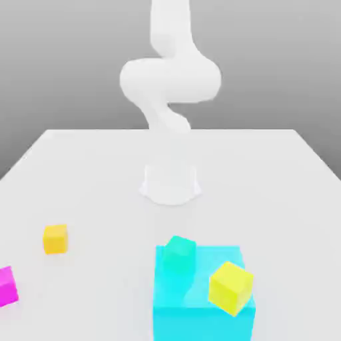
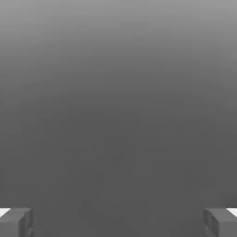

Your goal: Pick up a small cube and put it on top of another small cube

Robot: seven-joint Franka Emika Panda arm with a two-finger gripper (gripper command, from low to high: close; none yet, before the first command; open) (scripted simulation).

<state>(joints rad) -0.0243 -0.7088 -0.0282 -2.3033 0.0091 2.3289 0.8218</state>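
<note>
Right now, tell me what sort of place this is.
Probably a simulated tabletop test bench, not a real room: a plain white table against blank grey, a featureless white arm mounted on it, and flat-coloured toy cubes, such as the magenta-pink cube and big cyan block.

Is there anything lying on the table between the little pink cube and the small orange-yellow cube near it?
Nothing visible does. The small bright magenta-pink cube sits at the exterior view's left edge, and the small orange-yellow cube lies just beyond it with bare white table between them. The big cyan block stands well off to the exterior view's right.
</note>
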